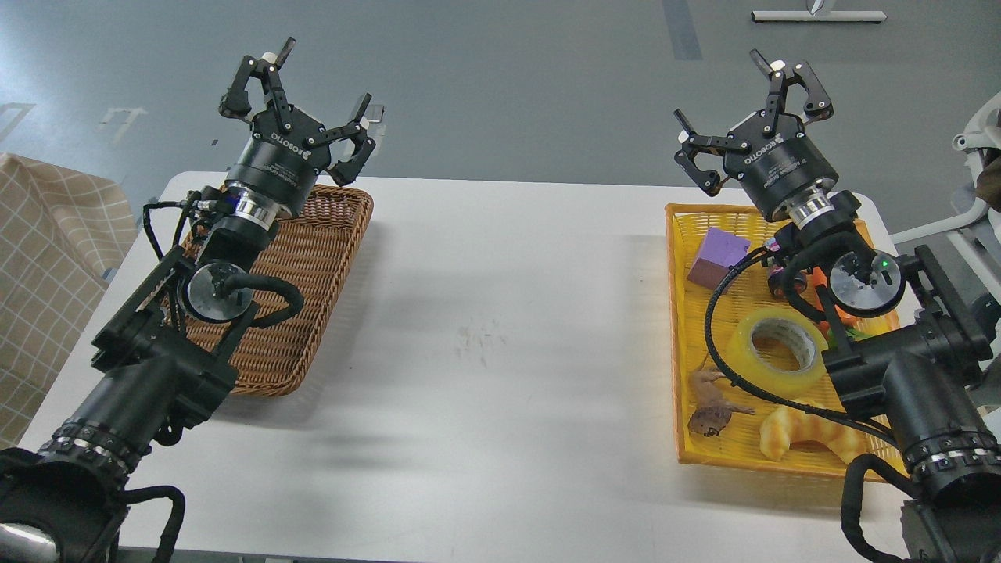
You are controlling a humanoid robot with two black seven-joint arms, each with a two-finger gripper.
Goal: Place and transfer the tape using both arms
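Note:
The tape (776, 350), a translucent yellow roll with a pale core, lies flat in the yellow tray (679, 328) on the table's right side, partly behind my right arm. My right gripper (741, 105) hangs open and empty above the tray's far end, well clear of the roll. Over the far corner of the brown wicker basket (313, 258) on the left, my left gripper (313, 90) is also open and holds nothing.
The yellow tray also holds a purple block (718, 256), a brown toy figure (710, 407), a yellow-tan croissant toy (805, 442) and orange items behind my right arm. The white table (500, 336) lies between basket and tray. A checked cloth (47, 258) is off the left edge.

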